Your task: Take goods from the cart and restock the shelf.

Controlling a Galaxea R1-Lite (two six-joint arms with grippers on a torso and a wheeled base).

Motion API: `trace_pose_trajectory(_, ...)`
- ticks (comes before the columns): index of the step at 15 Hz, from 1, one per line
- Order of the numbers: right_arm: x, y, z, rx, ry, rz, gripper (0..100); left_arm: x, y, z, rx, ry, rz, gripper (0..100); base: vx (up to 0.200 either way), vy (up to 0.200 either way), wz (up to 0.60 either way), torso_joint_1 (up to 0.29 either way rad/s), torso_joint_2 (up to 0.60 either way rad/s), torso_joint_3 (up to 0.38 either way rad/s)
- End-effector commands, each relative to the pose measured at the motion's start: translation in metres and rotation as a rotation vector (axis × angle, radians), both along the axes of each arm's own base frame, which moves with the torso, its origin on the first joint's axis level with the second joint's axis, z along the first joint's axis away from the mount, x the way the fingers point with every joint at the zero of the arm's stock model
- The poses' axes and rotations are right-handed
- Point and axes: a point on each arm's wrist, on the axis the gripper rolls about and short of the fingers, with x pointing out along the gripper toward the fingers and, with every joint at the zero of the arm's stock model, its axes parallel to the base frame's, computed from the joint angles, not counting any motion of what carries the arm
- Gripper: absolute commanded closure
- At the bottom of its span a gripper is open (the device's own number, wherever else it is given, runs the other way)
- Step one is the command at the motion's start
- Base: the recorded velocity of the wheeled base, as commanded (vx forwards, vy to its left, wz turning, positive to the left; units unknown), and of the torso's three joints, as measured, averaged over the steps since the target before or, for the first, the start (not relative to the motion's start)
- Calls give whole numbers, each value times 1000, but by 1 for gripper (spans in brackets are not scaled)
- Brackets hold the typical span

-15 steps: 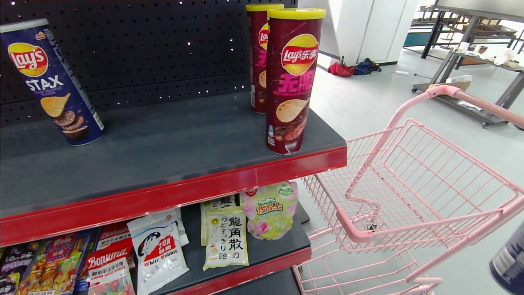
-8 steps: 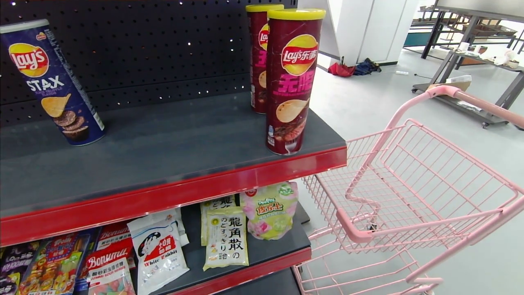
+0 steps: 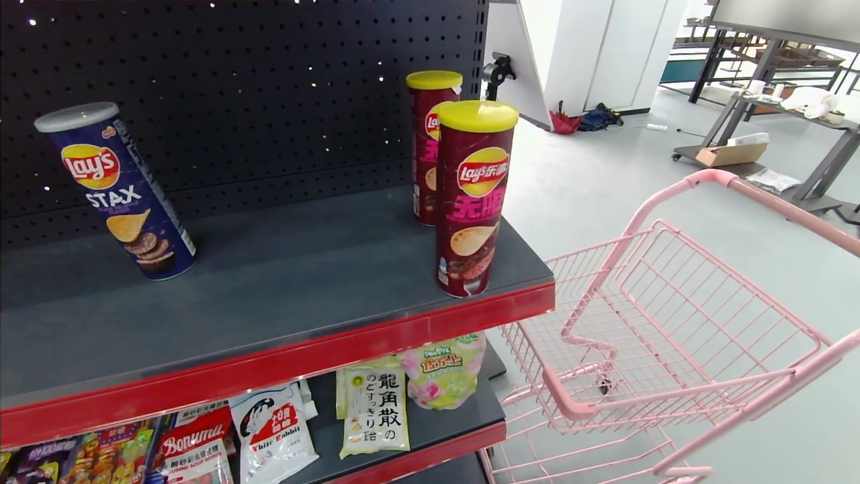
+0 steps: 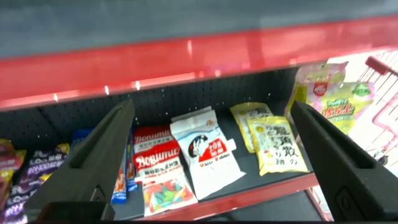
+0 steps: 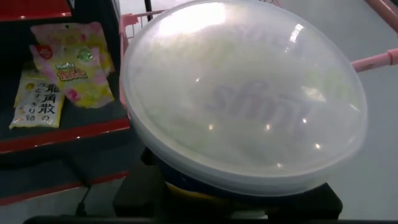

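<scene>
grey red-edged shelf [image 3: 269, 282] is flanked by a pink wire cart [image 3: 725, 178], beside which a clear-lidded crisp tube [image 5: 242, 93], judged light, stiff yet dentable, best held mid-barrel, is clamped by the right gripper [image 5: 233, 204], the left gripper [image 4: 214, 143] spread empty.

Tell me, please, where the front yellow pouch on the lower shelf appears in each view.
Head view: yellow pouch, low centre, on the lower shelf.
Left wrist view: yellow pouch, between white pouch and pink-green pouch.
Right wrist view: yellow pouch, past the chip can lid.
Shared landmark: the pink-green pouch beside it.
</scene>
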Motion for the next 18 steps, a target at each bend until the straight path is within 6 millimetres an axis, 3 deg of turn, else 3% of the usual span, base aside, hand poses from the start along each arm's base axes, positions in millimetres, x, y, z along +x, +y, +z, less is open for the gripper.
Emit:
trace_pose_trajectory(1, 2, 0, 0, -1, 10, 1, 100, 0, 0, 0, 0, 0, 1, 0, 0, 0, 0, 227, -598, -369)
trace_pose_trajectory(18, 7, 1, -5, -15, 46, 11, 100, 0, 0, 0, 0, 0, 1, 0, 0, 0, 0, 176, -418, -245)
